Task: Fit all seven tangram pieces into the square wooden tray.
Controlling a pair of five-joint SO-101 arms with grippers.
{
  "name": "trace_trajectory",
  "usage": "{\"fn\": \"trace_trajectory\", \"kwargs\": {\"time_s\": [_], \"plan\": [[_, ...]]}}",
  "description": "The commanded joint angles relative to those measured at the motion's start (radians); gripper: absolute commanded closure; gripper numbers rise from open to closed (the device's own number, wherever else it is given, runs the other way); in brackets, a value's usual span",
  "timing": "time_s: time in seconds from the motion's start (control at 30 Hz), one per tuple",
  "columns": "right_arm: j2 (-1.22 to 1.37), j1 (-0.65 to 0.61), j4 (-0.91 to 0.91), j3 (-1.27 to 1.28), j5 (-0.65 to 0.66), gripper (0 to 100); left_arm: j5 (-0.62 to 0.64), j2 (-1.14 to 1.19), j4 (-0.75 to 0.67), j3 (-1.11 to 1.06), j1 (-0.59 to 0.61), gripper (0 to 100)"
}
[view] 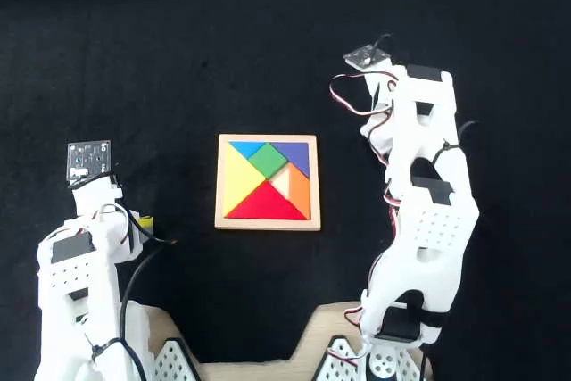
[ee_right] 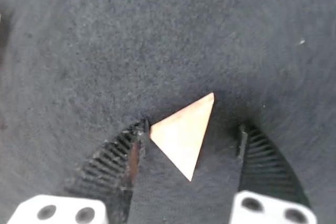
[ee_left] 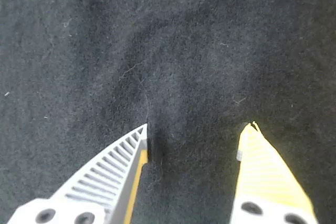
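Observation:
The square wooden tray (view: 268,137) lies mid-table with coloured tangram pieces packed inside, among them a yellow triangle (view: 237,180), a red triangle (view: 268,202) and a green square (view: 268,159). A pale orange triangle (ee_right: 184,132) lies flat on the black cloth in the right wrist view, between the fingers of my open right gripper (ee_right: 191,132); one fingertip (ee_right: 140,129) touches its corner. The right arm (view: 428,194) stands right of the tray. My left gripper (ee_left: 198,129) is open over bare cloth, with the left arm (view: 85,247) left of the tray.
Black cloth (view: 178,60) covers the table all around the tray. The arms' bases (view: 375,359) sit at the front edge, where a strip of bare wood shows.

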State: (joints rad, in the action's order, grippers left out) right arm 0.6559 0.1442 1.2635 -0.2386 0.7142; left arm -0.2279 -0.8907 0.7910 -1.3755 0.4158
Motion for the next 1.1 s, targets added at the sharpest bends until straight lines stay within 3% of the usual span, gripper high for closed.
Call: {"fn": "trace_trajectory", "kwargs": {"time_s": [0.0, 0.7, 0.93, 1.07], "plan": [[0.001, -0.028, -0.029, -0.041, 0.089, 74.3, -0.005, -0.015, -0.012, 0.005, -0.004, 73], [-0.001, -0.038, -0.037, -0.042, 0.186, 75.0, -0.005, -0.015, -0.012, 0.005, -0.004, 73], [0.002, -0.035, -0.032, -0.074, 0.183, 91.1, -0.005, -0.015, -0.012, 0.005, -0.004, 73], [0.002, -0.038, -0.031, -0.073, 0.183, 93.6, -0.005, -0.015, -0.012, 0.005, -0.004, 73]]}}
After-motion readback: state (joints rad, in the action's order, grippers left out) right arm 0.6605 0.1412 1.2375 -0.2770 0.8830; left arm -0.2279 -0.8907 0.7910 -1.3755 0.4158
